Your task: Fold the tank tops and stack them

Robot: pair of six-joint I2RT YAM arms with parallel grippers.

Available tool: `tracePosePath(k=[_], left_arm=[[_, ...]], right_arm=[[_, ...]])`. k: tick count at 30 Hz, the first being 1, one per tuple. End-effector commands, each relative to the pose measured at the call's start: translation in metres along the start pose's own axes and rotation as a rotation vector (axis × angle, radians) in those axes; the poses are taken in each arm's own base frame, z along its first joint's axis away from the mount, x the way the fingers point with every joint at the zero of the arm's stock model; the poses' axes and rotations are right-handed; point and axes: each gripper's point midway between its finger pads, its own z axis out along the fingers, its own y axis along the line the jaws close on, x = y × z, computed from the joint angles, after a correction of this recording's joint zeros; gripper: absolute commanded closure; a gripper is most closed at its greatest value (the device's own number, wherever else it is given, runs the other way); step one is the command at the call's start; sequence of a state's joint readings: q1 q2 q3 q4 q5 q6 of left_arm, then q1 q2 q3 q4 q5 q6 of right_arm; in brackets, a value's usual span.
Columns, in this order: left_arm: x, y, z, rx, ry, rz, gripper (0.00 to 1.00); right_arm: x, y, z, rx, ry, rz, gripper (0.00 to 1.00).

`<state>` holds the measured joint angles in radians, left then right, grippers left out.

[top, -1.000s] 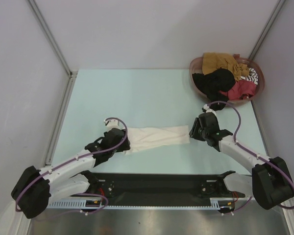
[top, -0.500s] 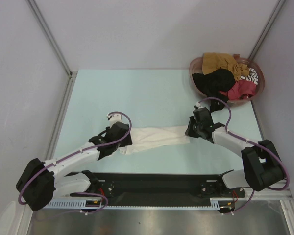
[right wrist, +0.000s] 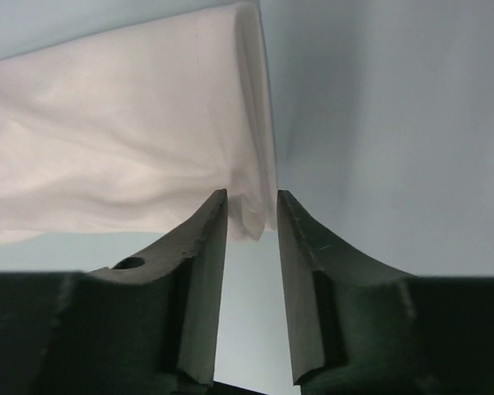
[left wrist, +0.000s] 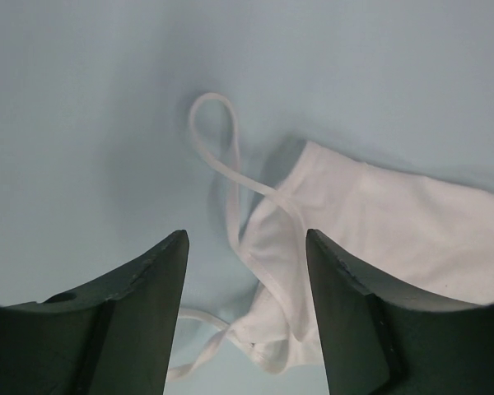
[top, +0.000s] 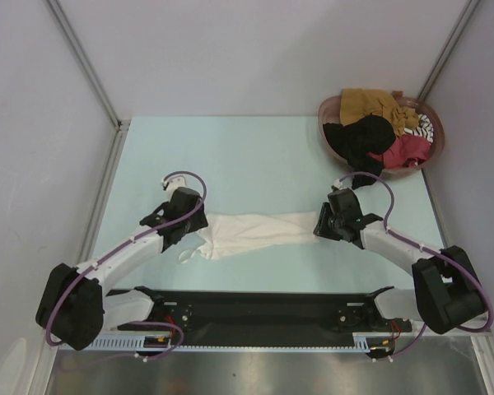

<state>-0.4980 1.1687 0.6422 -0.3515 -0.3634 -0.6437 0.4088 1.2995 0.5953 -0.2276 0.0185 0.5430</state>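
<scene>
- Now the white tank top (top: 255, 233) lies on the bench (top: 247, 156).
- Left gripper (left wrist: 245, 247), wide, hovers over one end.
- Right gripper (right wrist: 252, 206), narrow, straddles the opposite corner.

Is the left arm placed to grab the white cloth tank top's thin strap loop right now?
Probably yes: the left gripper hangs open just above the strap loop, with nothing between them.

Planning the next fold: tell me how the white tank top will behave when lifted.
Probably floppy: the white tank top lies flat and wrinkled, its thin strap curled loosely on the table. Likely light, since the cloth looks thin. Lifted by one end, it would probably sag.
</scene>
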Motion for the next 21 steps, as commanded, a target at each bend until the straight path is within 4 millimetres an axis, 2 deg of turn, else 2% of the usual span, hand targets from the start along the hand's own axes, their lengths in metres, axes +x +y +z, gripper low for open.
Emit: tracePosePath(k=[1, 3, 4, 10, 14, 16, 21], left_arm=[[-0.017, 0.004, -0.002, 0.008, -0.027, -0.012, 0.36], [-0.020, 0.008, 0.001, -0.003, -0.030, -0.025, 0.35], [-0.019, 0.010, 0.004, -0.011, -0.021, -0.024, 0.35], [-0.018, 0.021, 0.021, -0.020, 0.009, -0.058, 0.31], [-0.015, 0.021, 0.031, -0.011, 0.030, -0.067, 0.31], [-0.012, 0.021, 0.037, -0.014, 0.048, -0.060, 0.32], [-0.007, 0.020, 0.048, -0.022, 0.066, -0.062, 0.32]], right_arm=[[-0.022, 0.006, -0.011, 0.001, -0.077, -0.011, 0.63], [-0.029, 0.008, -0.011, 0.005, -0.090, -0.018, 0.59], [-0.041, 0.014, -0.013, -0.004, -0.111, -0.018, 0.59], [-0.059, 0.029, 0.011, -0.014, -0.088, -0.033, 0.54], [-0.058, 0.028, 0.033, 0.018, -0.043, -0.036, 0.53], [-0.054, 0.021, 0.042, 0.042, -0.017, -0.015, 0.53], [-0.053, 0.018, 0.046, 0.029, -0.021, -0.002, 0.56]])
